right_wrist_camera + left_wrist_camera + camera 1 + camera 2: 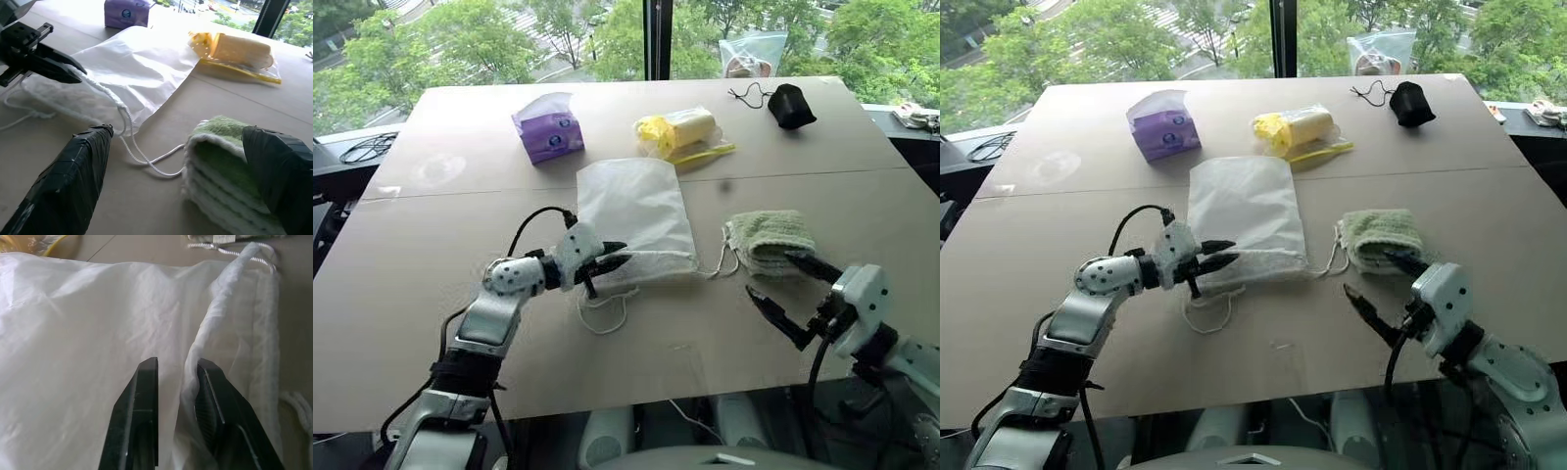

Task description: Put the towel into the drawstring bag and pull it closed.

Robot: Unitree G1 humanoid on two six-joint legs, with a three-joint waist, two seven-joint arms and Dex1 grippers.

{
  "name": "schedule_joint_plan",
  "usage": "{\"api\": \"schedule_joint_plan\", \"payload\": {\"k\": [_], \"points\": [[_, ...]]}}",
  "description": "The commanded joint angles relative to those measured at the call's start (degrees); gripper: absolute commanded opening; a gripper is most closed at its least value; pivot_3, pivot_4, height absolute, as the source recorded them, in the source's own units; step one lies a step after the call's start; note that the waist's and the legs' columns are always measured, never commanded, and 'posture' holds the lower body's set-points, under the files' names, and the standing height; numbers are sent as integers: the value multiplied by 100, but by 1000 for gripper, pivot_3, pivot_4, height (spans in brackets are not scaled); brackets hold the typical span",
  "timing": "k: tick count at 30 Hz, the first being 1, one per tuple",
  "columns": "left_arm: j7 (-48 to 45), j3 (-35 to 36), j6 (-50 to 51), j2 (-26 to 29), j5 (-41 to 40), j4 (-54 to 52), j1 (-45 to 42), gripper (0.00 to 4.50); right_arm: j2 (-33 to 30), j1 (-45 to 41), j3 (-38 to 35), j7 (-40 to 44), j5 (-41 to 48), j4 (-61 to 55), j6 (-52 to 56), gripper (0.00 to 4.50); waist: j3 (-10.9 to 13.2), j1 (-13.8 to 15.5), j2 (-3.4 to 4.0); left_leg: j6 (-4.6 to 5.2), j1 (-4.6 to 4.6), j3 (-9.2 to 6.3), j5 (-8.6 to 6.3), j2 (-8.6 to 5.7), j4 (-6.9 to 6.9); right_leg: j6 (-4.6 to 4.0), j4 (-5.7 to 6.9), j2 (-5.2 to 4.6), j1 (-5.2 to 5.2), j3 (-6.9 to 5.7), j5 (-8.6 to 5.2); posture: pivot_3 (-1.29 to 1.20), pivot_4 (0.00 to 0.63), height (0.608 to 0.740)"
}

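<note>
While the left pincer (607,262) was clamped on the near edge of the bag (638,217), pinching a fold of its thin white fabric at the mouth, the right pincer (781,289) stood wide apart and empty, above the surface (431,284). The towel (770,238) lay just ahead of that right pincer, a little toward the far side of the surface, with one finger reaching its near edge and the other hanging short of it on the near side. The right arm was plainly the nearer one to the towel; the left was occupied at the bag.

The towel sat just to the right of the bag's mouth, with white cords (146,159) looping between them. Its long axis ran roughly left to right across the surface. It was a small pale green terry cloth, folded into several thick fluffy layers, edges stacked on the side facing the right pincer.

The bag lay flat, its mouth toward the robot and its closed end pointing away, translucent and lightly creased. The towel was not yet inside it.
</note>
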Motion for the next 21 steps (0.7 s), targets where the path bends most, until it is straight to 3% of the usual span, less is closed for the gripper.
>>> {"api": "schedule_joint_plan", "payload": {"k": [1,7,16,19,21], "points": [[204,368,1137,-48,-803,-589,-238,9,-151,-895,-484,-768,518,578,1215,4500,-1,5,1,0,5,-1,0,-1,3,0,4,1,4,1,0,0,150,740],[687,397,1585,-317,-946,-937,-350,9,-455,-2544,249,-874,175,2854,2489,4500,-1,0,2,1,5,-2,1,-10,8,-3,5,8,9,6,2,0,150,740],[1481,370,1802,-620,-862,-1445,-212,9,-841,-2823,2024,727,-483,4512,2552,4500,-24,-9,-28,6,6,-4,-3,-11,6,10,-4,12,16,10,22,0,150,740],[1628,346,1891,-662,-893,-1612,-163,0,-689,-2799,2179,1029,-700,4603,1938,3681,-58,-8,-72,7,15,-16,-4,-7,6,21,-5,12,27,0,11,0,150,740],[1720,372,1979,-672,-933,-1706,-147,0,-543,-2792,2138,1138,-826,4543,1429,2788,-62,-21,-79,6,18,-22,-4,-3,6,19,-5,16,30,-3,9,0,150,740]]}}
